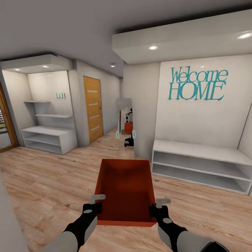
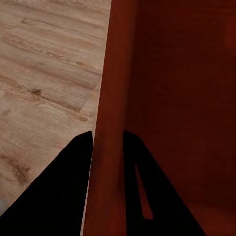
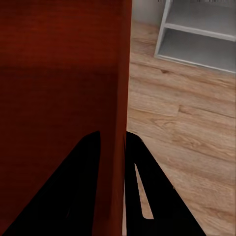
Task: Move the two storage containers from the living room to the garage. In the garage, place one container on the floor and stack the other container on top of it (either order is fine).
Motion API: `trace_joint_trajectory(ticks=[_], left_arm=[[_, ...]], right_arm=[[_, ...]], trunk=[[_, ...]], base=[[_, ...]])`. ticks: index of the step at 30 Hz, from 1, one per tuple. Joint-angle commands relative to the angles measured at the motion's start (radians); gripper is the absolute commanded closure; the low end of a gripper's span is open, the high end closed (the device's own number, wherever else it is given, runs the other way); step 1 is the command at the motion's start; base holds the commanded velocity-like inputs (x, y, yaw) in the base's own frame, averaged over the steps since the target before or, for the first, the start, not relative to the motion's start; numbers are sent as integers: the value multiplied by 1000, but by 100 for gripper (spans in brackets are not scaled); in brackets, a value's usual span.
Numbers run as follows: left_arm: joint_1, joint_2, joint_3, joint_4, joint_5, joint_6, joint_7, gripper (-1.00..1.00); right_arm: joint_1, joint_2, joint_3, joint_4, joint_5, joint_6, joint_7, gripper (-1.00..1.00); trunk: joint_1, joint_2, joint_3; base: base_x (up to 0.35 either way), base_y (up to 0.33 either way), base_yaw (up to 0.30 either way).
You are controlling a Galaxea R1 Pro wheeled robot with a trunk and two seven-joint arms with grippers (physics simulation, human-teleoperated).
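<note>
I hold one orange-red storage container (image 1: 126,189) in front of me, above the light wood-plank floor. My left gripper (image 1: 93,207) is shut on its left wall near the close corner, and my right gripper (image 1: 158,209) is shut on its right wall. In the left wrist view the two dark fingers (image 2: 64,191) straddle the container's wall (image 2: 109,123), one inside and one outside. The right wrist view shows the same pinch on the opposite wall (image 3: 115,98). The bin is open-topped and looks empty.
A low white shelf bench (image 1: 203,164) stands ahead at the right under a "Welcome HOME" wall sign (image 1: 197,84). White shelving (image 1: 49,136) sits at the left, next to a light wooden door with glass slits (image 1: 93,108). A mirror (image 1: 125,122) on the wall corner ahead reflects the robot.
</note>
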Motion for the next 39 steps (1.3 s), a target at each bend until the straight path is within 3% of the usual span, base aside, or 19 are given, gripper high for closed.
trace_joint_trajectory(ticks=[1,17,39], left_arm=[[-1,7,25,-32,-19,5,8,100],[-1,7,26,-32,-19,4,8,100],[-1,7,25,-32,-19,4,8,100]], right_arm=[[0,0,-10,1,-8,-1,2,100],[0,0,-10,1,-8,-1,2,100],[0,0,-10,1,-8,-1,1,100]], trunk=[[1,-1,-2],[1,-1,-2],[1,-1,-2]], base=[[321,0,0],[322,0,24],[322,0,155]])
